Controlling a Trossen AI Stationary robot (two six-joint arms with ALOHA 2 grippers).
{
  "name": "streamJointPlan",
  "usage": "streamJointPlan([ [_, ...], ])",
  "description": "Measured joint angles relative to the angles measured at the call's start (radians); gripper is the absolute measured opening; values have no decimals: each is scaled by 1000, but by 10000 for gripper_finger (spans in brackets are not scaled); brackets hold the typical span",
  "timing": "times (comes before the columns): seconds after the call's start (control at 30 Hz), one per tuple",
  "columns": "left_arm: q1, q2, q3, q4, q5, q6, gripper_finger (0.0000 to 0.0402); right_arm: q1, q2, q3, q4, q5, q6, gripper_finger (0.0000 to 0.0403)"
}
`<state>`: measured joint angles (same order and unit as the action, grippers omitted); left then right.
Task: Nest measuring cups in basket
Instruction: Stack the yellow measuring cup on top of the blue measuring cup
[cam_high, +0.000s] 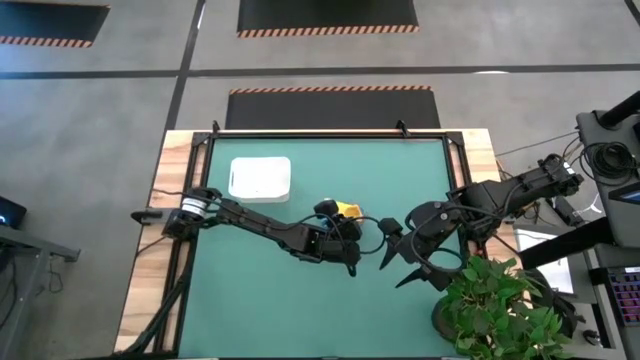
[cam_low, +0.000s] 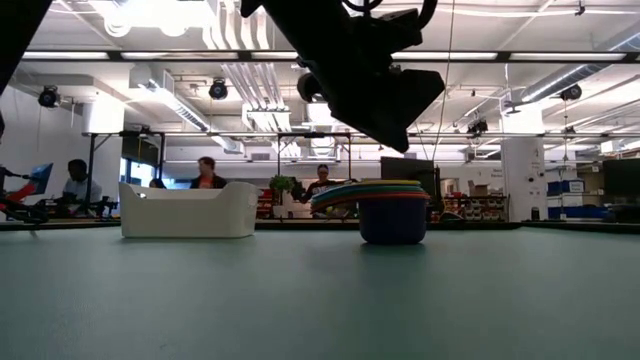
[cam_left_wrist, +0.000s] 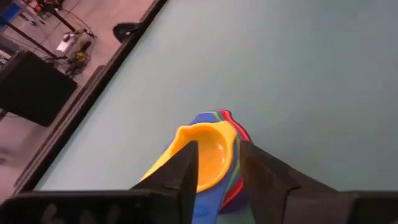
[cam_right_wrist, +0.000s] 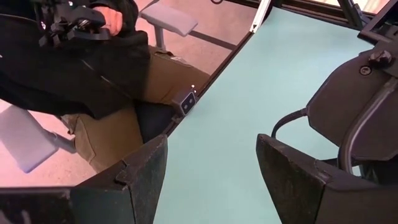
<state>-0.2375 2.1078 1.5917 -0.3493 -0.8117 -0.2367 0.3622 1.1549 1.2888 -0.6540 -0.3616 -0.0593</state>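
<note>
Cups sit nested on table, outside basket.

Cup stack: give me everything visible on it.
The cup stack is nested plastic scoops standing upright on the green table, outside and apart from the white basket. The dark blue cup is the base, with red, green and other coloured rims above and the yellow-orange cup on top. The left gripper hangs over it, fingers straddling the top cup.

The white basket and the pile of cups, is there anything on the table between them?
Nothing: bare green table lies between basket and stacked cups in the low view.
</note>
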Motion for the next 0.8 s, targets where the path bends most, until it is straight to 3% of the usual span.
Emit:
streamJointPlan([
  [0.27,-15,-17,0,-23,14,67,135,0,0,0,-1,0,0,233],
  [0.53,-35,-158,-5,-228,28,366,131,0,0,-1,-9,20,-3,233],
  [0.63,-18,-222,-28,-239,126,497,112,0,0,-1,-19,54,-3,233],
  [0.8,53,-312,-142,-163,412,673,42,0,0,-9,-16,59,-8,233],
])
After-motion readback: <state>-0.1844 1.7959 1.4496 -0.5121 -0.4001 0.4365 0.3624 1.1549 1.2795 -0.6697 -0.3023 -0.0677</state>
